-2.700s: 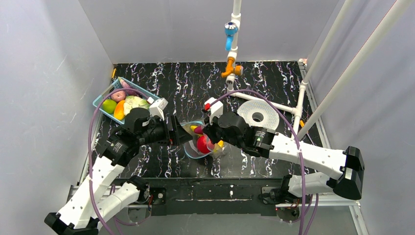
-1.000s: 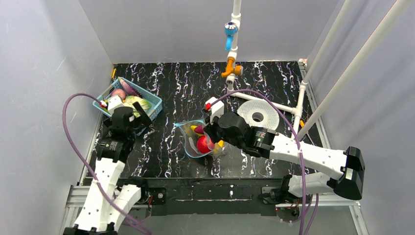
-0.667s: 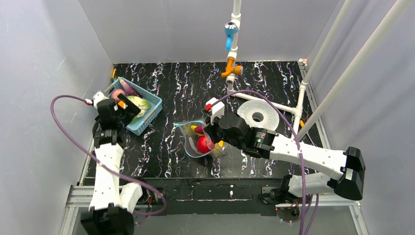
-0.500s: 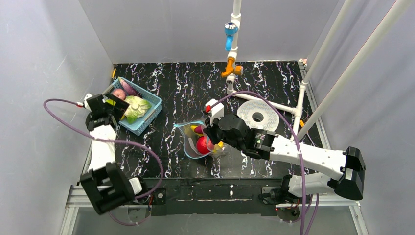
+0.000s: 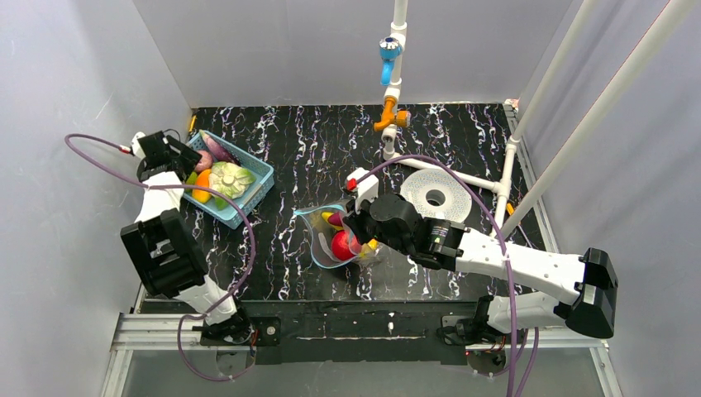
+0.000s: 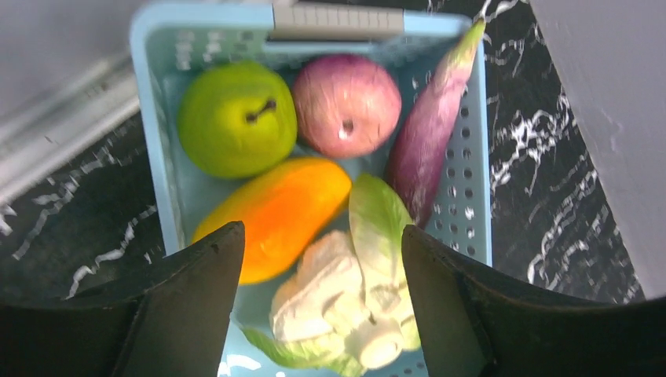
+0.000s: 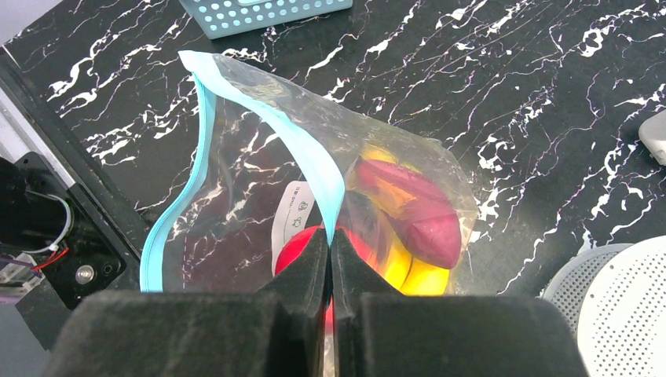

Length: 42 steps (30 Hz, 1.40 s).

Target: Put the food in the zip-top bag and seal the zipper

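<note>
The clear zip-top bag (image 5: 331, 236) lies open mid-table with a red apple (image 5: 344, 245), a yellow banana (image 7: 416, 271) and a dark purple piece (image 7: 424, 216) inside. My right gripper (image 7: 331, 236) is shut on the bag's teal-blue zipper (image 7: 310, 157) edge and holds the mouth open. My left gripper (image 6: 322, 259) is open and empty above the blue basket (image 5: 252, 178). The basket holds a green pear (image 6: 236, 118), a pinkish apple (image 6: 345, 106), an orange piece (image 6: 275, 216), a purple eggplant (image 6: 428, 149) and a pale lettuce piece (image 6: 353, 298).
A white perforated disc (image 5: 435, 197) lies right of the bag. A white pipe frame with an orange fitting (image 5: 388, 116) and a blue one (image 5: 387, 58) stands at the back. Grey walls close in the left and rear.
My left arm has swung away from the bag, out to the far left, and now hangs over the basket. My right gripper has kept its hold on the bag edge.
</note>
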Tool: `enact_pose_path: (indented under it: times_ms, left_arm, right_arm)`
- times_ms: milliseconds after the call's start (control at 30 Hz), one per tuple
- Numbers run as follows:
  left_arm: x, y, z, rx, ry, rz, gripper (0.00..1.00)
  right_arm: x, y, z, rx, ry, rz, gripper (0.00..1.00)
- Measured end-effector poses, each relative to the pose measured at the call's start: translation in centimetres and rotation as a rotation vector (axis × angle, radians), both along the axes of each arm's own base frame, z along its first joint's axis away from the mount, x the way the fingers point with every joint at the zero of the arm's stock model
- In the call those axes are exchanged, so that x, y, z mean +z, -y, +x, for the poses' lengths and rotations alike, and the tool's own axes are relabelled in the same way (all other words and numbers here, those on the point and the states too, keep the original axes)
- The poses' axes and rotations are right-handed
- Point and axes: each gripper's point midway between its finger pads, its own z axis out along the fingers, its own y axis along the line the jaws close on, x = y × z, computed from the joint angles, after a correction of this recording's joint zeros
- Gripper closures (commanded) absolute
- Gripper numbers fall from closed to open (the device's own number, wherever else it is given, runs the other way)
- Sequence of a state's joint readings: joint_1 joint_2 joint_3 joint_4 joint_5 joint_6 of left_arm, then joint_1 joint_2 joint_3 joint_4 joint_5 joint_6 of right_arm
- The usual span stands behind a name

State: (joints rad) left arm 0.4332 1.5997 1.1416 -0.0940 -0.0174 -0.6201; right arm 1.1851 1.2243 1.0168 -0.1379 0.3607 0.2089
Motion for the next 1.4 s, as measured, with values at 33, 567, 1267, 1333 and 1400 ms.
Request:
enact_pose_path:
  times_ms: [33,567,1267,1333,1400]
  left_arm:
    - [0.3,-0.4,0.3,0.004,-0.005,0.029,0.3]
    - [-3.5,-3.7,4.8,-0.021,-0.306,0.389,0.13]
    - [2.0,-1.5,2.7,0.017,-0.328,0.59,0.17]
    - [2.4,-2.0,1.9,0.038,-0.329,0.613,0.22]
    - [2.5,-2.8,1.6,0.056,-0.329,0.615,0.25]
  right_arm:
    - [0.0,0.0,0.0,0.0,0.0,0.0,0.94]
    - [0.2,0.6,-0.1,-0.005,0.019,0.025,0.92]
    - [-0.4,0.1,0.1,-0.004,0.002,-0.01,0.94]
    - [-0.6,-0.3,0.1,0.001,-0.006,-0.021,0.94]
    - [-1.0,-0.7,0.1,0.008,-0.019,-0.039,0.96]
